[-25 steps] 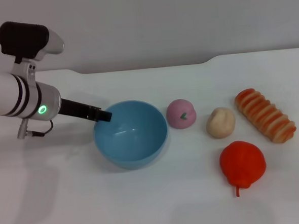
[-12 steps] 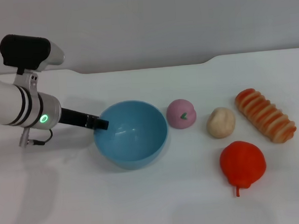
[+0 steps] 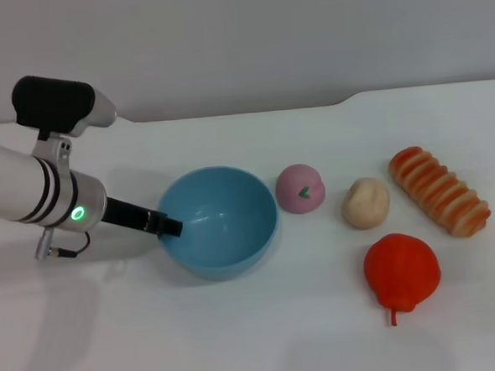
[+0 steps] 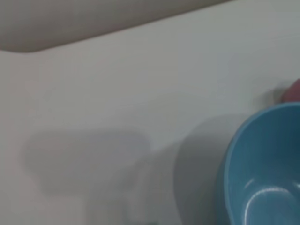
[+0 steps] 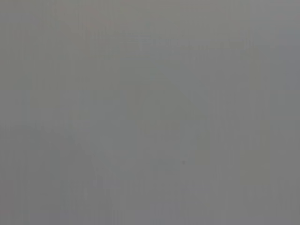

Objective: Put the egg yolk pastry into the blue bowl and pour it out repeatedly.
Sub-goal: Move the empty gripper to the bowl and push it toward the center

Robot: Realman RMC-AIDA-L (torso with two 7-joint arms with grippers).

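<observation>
The blue bowl [image 3: 218,221] stands upright and empty on the white table, left of centre. It also shows in the left wrist view [image 4: 262,173]. The egg yolk pastry [image 3: 365,202], a pale beige lump, lies on the table to the right of the bowl, beyond the pink dome. My left gripper [image 3: 170,226] is at the bowl's left rim, its dark tip reaching just inside the edge. The right gripper is out of view; the right wrist view shows only plain grey.
A pink dome with a green mark [image 3: 300,188] sits just right of the bowl. A striped bread roll [image 3: 439,191] lies at the far right. A red fruit-shaped item [image 3: 402,272] lies in front of the pastry. The table's back edge runs behind them.
My left arm has moved mostly down, its tip staying at the bowl's left rim. The bowl and food items have not moved.
</observation>
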